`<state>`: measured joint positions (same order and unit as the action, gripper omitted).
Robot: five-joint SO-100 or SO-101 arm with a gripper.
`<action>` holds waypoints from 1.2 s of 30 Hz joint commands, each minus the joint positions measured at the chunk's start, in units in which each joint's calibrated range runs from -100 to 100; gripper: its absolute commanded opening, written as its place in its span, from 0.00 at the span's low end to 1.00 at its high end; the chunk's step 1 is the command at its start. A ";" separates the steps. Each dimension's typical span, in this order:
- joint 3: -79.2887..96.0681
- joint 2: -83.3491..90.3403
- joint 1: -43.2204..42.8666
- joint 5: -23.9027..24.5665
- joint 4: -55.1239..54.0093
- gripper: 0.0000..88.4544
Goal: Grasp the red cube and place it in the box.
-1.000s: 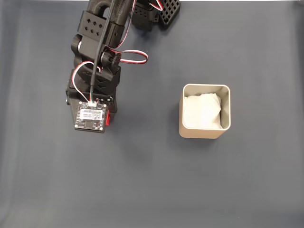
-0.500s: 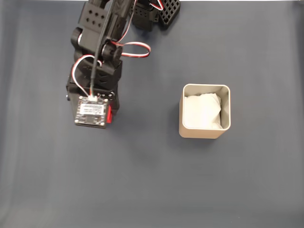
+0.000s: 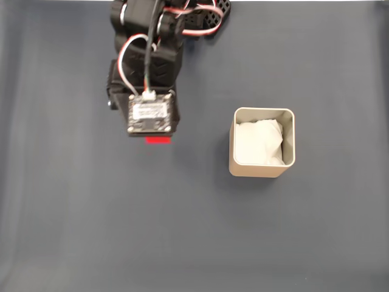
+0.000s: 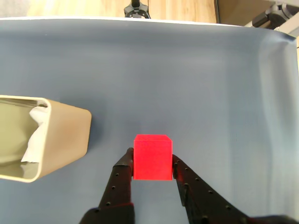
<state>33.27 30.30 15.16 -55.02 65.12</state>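
Observation:
The red cube [image 4: 152,157] sits clamped between my two black fingers in the wrist view, held up above the dark blue-grey mat. My gripper [image 4: 152,163] is shut on it. From the fixed view only a thin red strip of the cube [image 3: 158,140] peeks out under the arm's camera board, so the gripper [image 3: 157,137] itself is mostly hidden. The beige box [image 3: 231,159] with crumpled white paper inside stands to the right of the arm in the fixed view, and at the left edge in the wrist view as the box [image 4: 65,140], apart from the cube.
The arm's base [image 3: 200,18] is at the top of the fixed view. The dark mat [image 3: 194,231] covers the table. Beyond the mat's far edge in the wrist view lie a wooden floor and a tripod foot [image 4: 137,9].
The arm has swung right and toward the base with the cube, which has lifted off the mat; the cube now shows below the camera board instead of at its right side.

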 commanded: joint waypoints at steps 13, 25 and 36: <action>-14.51 8.02 -10.92 0.49 15.73 0.00; -17.34 9.15 -20.96 0.20 18.76 0.00; -17.89 5.15 -26.02 -0.39 16.05 0.00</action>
<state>19.18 35.85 -9.94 -54.97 82.68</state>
